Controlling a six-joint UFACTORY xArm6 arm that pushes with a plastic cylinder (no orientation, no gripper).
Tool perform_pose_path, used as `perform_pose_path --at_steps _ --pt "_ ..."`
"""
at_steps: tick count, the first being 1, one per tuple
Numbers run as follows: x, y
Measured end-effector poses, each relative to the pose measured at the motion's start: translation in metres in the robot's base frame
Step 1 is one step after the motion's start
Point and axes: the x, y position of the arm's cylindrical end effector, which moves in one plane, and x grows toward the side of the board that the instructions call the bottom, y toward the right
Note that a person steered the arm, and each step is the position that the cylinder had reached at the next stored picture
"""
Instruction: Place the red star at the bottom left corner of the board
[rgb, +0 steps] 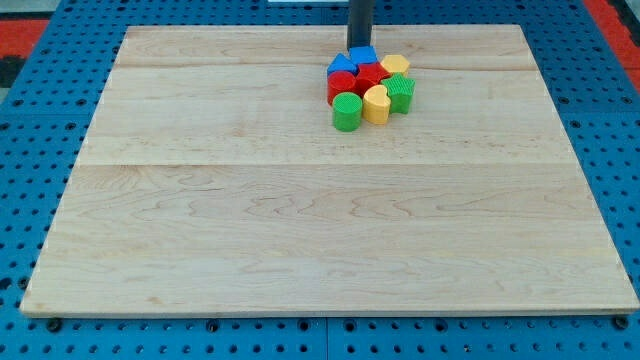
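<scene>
Red star (371, 76), pale wood board (300, 220)

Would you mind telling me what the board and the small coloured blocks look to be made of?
The board: pale wood, apparently glued planks, going by visible grain and seam lines, with a smooth matte finish. The blocks, such as the green cylinder and the red star: uniform saturated colour, so painted wood or plastic; I cannot tell which.

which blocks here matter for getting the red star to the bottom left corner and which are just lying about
For the job:
- red star, packed mid-cluster
- my tip, at the cluster's top edge
- board

Lying about:
- blue blocks
- red block
- yellow blocks
- green blocks
</scene>
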Motion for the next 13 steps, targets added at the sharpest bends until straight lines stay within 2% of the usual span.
perform_pose_path --at_steps 3,4,5,6,7,8,9,10,11,13 --pt "0.022 0.005" --pt "-0.002 0.026" --pt "0.017 0.043" --pt "0.065 0.027" --pt "0.122 -0.041" --pt "0.149 -0.080" --pt "0.147 -0.084" --pt "0.107 -0.075" --pt "0.118 -0.024" --pt "0.170 -0.019"
